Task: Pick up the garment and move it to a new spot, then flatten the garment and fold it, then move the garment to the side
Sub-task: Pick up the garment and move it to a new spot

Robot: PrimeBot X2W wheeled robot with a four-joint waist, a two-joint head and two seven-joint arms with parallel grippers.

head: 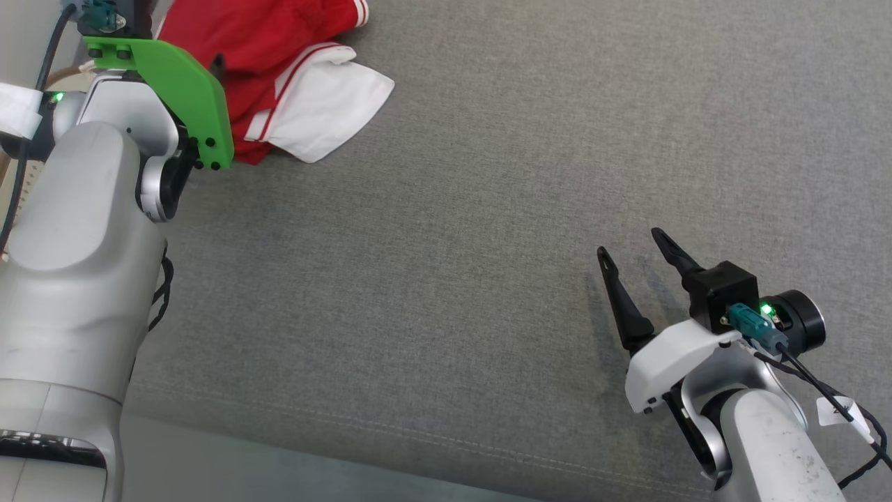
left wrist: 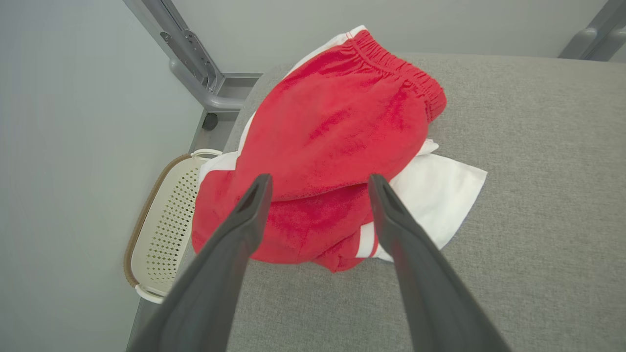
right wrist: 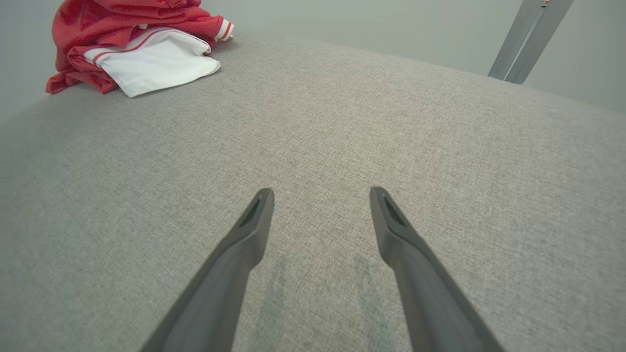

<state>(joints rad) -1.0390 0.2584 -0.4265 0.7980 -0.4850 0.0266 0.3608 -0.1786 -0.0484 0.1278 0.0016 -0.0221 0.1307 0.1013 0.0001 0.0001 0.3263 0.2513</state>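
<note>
Reaching for the first pick-up is the step in hand, judging from the layout: the garment is not yet lifted. Nearest in the left wrist view, the left gripper (left wrist: 319, 180) is hovering with its jaws spread wide and gripping nothing. Its two dark fingers are framing the near side of the garment (left wrist: 337, 122) without visibly touching it. The garment, red shorts with white panels and an elastic waistband, is lying bunched and partly doubled over on the grey cushion (left wrist: 538, 195). It is sitting at 11 o'clock in the head view, close to the cushion's corner.

The right gripper (head: 631, 244) is hovering at 4 o'clock in the head view, well apart from the garment. Its jaws are likewise wide open and empty, pointing over bare fabric.

The next move is calling for the left gripper to descend onto the raised red fold between its fingers and close on a firm layer of cloth. It then needs to carry the cloth toward the open middle of the cushion. Cloth this loose is likely to trail and unfold in transit.

Beyond the garment, at 9 o'clock in the left wrist view, a perforated cream basket (left wrist: 166, 220) is sitting beside the cushion's edge. A grey metal post (left wrist: 190, 54) is rising at 11 o'clock. Neither is blocking the approach. The garment appears to be reaching that edge, so a weak grip is risking a drop toward the basket.
</note>
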